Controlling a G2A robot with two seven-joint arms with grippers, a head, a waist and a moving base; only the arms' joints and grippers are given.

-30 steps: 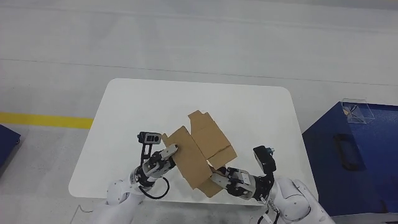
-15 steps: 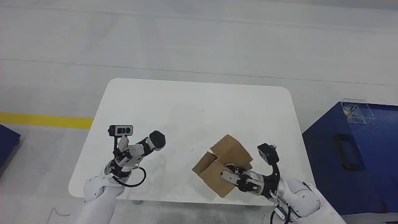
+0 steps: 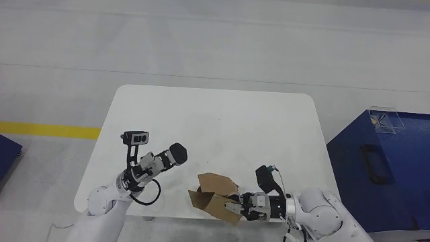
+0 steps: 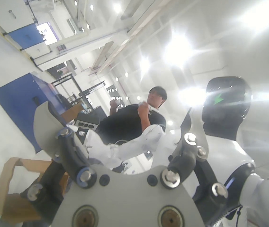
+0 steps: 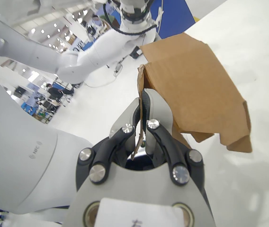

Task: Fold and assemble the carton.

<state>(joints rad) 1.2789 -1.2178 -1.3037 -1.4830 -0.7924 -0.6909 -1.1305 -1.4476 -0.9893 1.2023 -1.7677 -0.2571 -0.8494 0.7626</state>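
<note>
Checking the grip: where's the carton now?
The top view shows the carton at the near edge of the table, a flap pinched in the right gripper.

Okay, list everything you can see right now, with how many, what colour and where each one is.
carton: one, brown, partly folded, at the table's near edge, held by a flap.
table: one, white, in the middle of the floor.
cabinet: one, blue, right of the table.
clear box: one, see-through, on top of the cabinet.
floor lines: two, yellow, one left of the table, one across the far floor.
left gripper: one, grey and black, open and empty, raised over the table's near left part.
right gripper: one, grey and black, shut on the carton's flap at the table's near edge.
</note>
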